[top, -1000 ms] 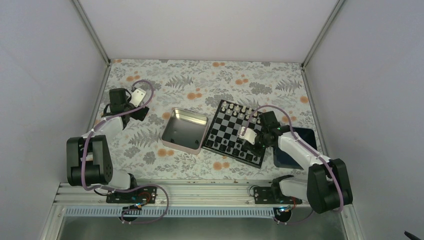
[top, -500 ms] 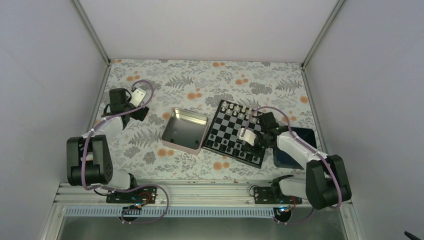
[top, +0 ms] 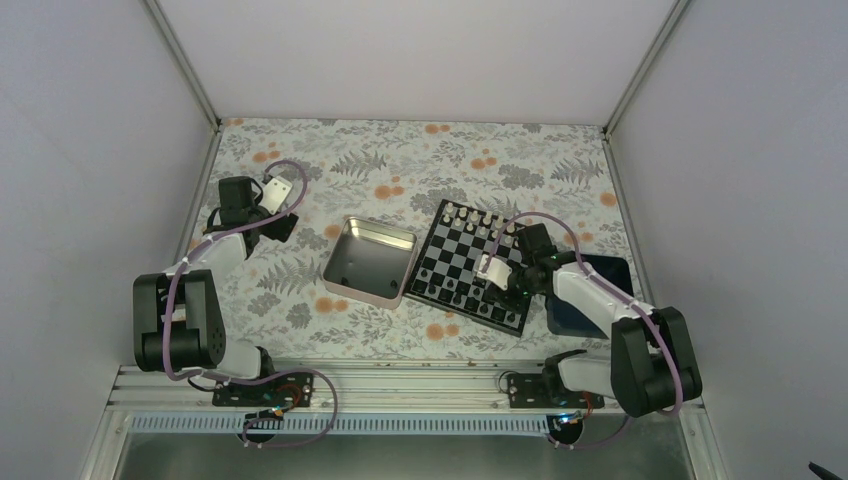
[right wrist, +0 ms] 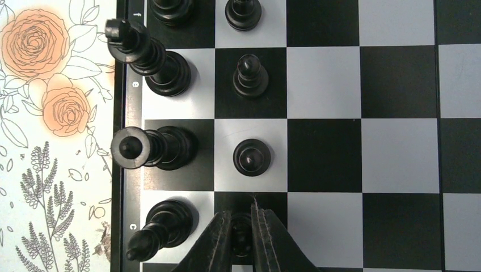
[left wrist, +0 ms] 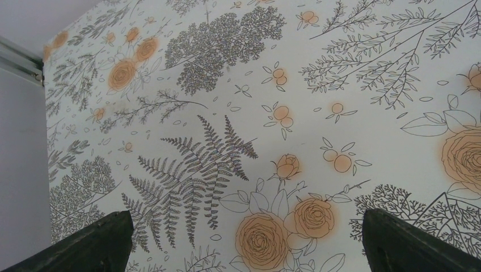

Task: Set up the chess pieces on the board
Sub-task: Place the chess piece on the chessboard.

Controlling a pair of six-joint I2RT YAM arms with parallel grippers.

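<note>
The checkered board (top: pixel 470 262) lies right of centre, with white figures along its far edge and black pieces along its near edge. In the right wrist view the board (right wrist: pixel 397 153) shows black back-row pieces (right wrist: pixel 164 148) in the left column and black pawns (right wrist: pixel 251 157) in the second column. My right gripper (right wrist: pixel 242 229) is slightly open around a black pawn (right wrist: pixel 241 238) over a dark square in the pawn column; from above it (top: pixel 512 283) sits over the board's near right part. My left gripper (left wrist: pixel 244 249) is open and empty over the floral cloth at far left (top: pixel 262 215).
A silver square tin (top: pixel 370 260) stands open just left of the board. A dark blue tray (top: pixel 600 295) lies right of the board, partly under my right arm. Floral cloth (left wrist: pixel 255 113) covers the table; grey walls close in left, right and back.
My right gripper has barely moved. The left arm has not moved.
</note>
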